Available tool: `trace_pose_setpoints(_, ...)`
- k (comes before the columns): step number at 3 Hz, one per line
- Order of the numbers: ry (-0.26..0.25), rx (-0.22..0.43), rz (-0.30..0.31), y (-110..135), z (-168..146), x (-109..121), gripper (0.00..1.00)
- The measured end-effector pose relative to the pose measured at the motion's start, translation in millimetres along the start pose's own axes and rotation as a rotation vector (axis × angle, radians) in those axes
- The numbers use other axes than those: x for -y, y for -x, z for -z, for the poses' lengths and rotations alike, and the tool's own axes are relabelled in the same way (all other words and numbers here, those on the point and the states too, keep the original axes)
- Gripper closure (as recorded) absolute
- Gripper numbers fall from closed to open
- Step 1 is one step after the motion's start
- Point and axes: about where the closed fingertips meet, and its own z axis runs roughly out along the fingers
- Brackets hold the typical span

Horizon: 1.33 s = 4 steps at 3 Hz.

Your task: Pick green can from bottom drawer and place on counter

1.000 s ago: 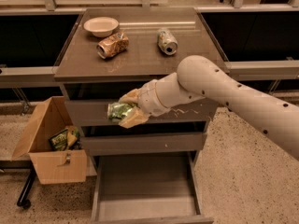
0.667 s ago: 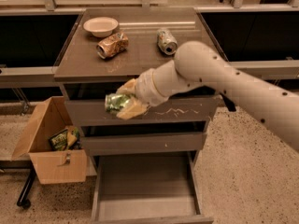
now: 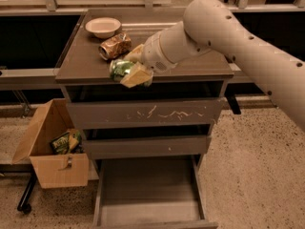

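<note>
At the counter's front edge, camera view: the gripper (image 3: 129,68) hangs just above the lip of the counter (image 3: 81,61), left of its middle.
Grip: two tan fingers (image 3: 136,76) pinch the green can (image 3: 118,69), which lies sideways between them.
Green can: over the counter's front lip, apparently not resting on it yet.
Bottom drawer (image 3: 147,194): pulled out below the counter, with no can in it.
Done: the can is out of the drawer and up at counter height.
Left: by my judgement, carry it further in over the counter, set it down and let go.
Neighbours: a tan-gold can (image 3: 115,46) lies on the counter just behind the gripper, and a bowl (image 3: 103,26) sits near its back left corner.
</note>
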Motion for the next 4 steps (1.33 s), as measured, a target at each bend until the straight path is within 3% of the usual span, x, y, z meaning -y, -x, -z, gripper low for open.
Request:
trace_pose_setpoints(2,-0.137,0.072,-0.128,2.3,0.2,69.4,1.00)
trace_pose_setpoints(4,-0.211,0.069,-0.243,-19.3,-17.9,127.6,1.00)
